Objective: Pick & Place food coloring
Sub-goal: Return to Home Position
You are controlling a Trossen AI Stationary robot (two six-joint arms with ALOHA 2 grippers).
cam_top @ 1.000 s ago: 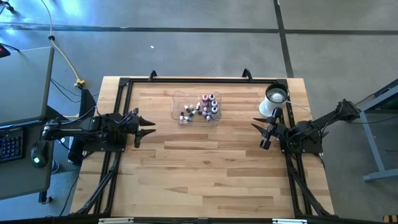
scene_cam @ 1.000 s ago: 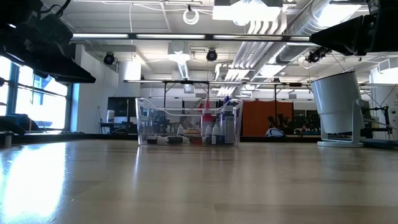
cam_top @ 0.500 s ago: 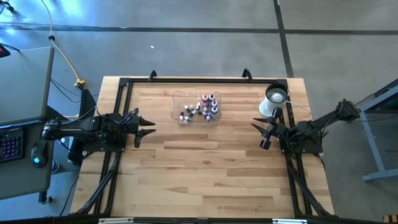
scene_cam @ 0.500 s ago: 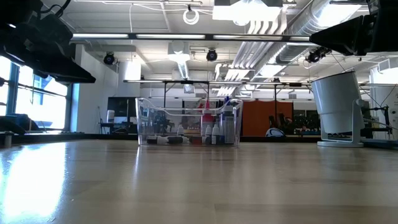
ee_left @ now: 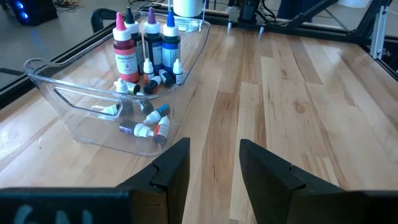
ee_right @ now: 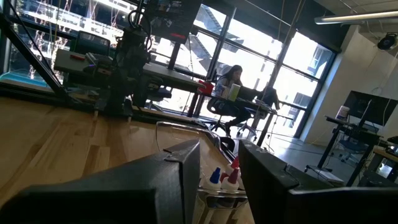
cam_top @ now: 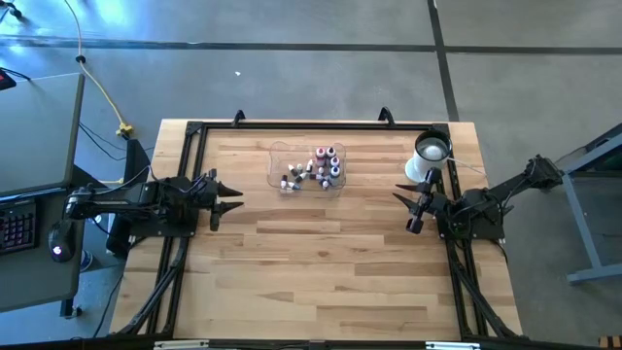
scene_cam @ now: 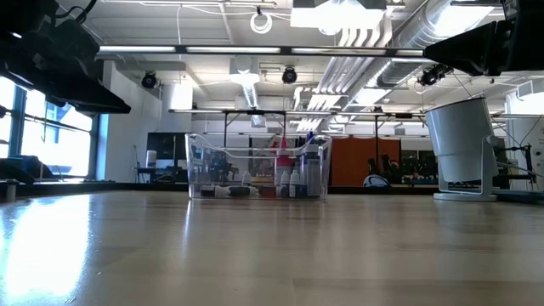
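Wooden table (cam_top: 321, 272): your food coloring bottles (cam_top: 314, 171) all sit in the clear tray (cam_top: 273, 161), far centre. Left gripper (cam_top: 236, 197) rests at the left side, right gripper (cam_top: 404, 210) at the right, both empty with fingers moderately apart.

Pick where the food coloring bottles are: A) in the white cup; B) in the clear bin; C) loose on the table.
B: the food coloring bottles sit inside the clear bin; the left gripper and right gripper wait open, empty, at the table's sides.
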